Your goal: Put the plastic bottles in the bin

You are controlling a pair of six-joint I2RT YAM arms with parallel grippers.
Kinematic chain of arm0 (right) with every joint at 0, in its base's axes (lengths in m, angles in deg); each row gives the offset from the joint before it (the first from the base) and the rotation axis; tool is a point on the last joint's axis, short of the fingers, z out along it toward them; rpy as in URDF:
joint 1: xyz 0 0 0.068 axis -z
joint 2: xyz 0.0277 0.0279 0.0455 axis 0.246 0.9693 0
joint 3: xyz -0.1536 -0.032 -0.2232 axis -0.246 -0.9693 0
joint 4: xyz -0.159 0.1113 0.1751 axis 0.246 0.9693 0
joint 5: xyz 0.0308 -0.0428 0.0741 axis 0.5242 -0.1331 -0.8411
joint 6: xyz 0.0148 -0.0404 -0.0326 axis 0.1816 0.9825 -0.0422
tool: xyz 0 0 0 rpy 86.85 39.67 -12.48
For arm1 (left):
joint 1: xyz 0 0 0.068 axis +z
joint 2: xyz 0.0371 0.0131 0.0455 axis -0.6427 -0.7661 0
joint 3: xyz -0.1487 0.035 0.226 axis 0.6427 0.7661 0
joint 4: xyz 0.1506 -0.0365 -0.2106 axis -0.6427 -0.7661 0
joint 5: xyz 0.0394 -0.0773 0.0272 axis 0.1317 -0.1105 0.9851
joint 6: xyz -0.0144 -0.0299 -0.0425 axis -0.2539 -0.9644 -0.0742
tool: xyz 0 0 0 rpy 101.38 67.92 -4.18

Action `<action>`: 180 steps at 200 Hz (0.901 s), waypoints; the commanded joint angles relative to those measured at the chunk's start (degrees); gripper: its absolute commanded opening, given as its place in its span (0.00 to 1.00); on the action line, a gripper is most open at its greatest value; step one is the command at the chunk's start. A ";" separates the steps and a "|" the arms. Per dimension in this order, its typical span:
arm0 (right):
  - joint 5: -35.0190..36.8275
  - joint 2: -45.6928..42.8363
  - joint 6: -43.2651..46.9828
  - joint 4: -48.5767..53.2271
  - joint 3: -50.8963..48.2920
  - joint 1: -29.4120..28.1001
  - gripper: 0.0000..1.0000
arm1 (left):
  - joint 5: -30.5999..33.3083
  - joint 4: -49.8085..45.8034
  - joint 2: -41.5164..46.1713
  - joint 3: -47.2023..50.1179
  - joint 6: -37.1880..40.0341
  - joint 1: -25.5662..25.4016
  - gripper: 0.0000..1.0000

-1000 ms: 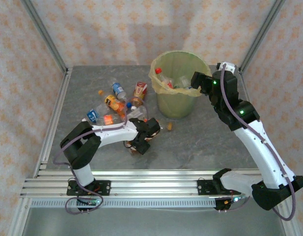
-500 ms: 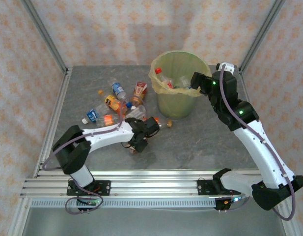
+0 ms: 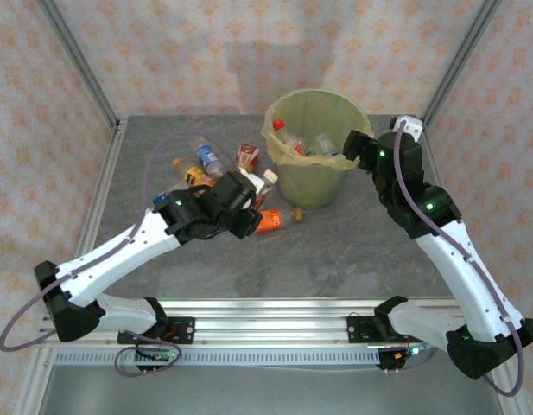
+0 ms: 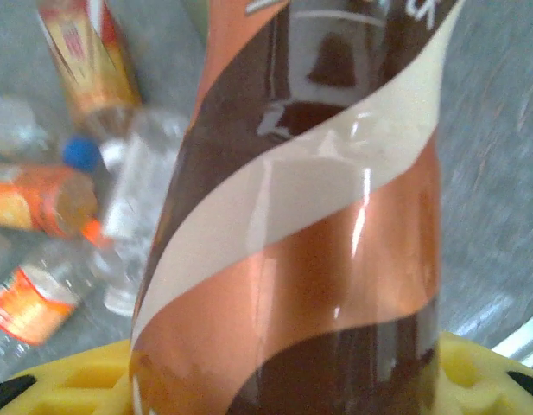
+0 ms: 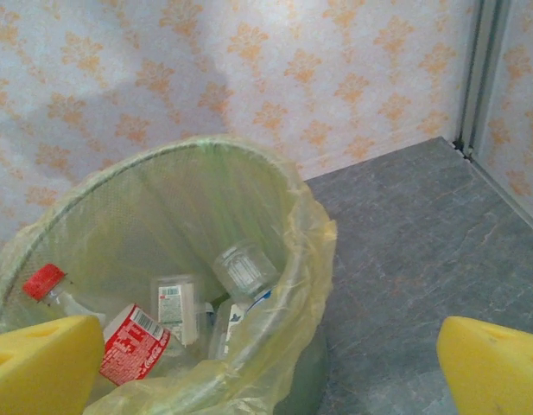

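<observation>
left claw (image 3: 247,207): closed on a held bottle (image 4: 318,259) with a brown, cream and copper-orange label. the yellow pads (image 4: 63,385) pinch its body from either side. the bottle appears lifted off the table (image 3: 361,251), between the loose pile and the bin. judgement: the grip sits across the body, not the cap, as the body gives the pads the broader bearing. the label is glossy, so slip is a risk.

loose bottles (image 3: 201,164): several lie on their sides on the grey top, just beyond the left claw and left of the bin. some have orange labels, others are clear, and one has a blue cap (image 4: 79,153). these are not yet collected.

bin (image 3: 314,186): upright at the far middle of the table, its bag liner folded over the rim. binned bottles (image 5: 132,341) rest at the bottom, one with a red label.

right claw (image 3: 352,145): jaws spread wide, nothing between them, poised at the bin's right rim. judgement: it is empty and free to fetch. the left arm's load must go over the rim and drop. the right arm there may crowd that approach.
</observation>
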 commanded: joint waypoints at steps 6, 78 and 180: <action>3.05 -2.13 -1.86 1.96 -1.77 -0.27 0.99 | 6.56 4.00 0.10 -8.14 2.98 -0.29 0.47; 3.19 -3.54 -4.70 4.12 -3.92 -0.24 0.99 | 6.69 15.22 -19.51 -37.12 7.58 3.13 0.49; 1.72 -7.97 -8.10 7.69 -9.14 -0.24 0.99 | -2.35 11.04 -58.38 -81.68 6.12 9.39 0.54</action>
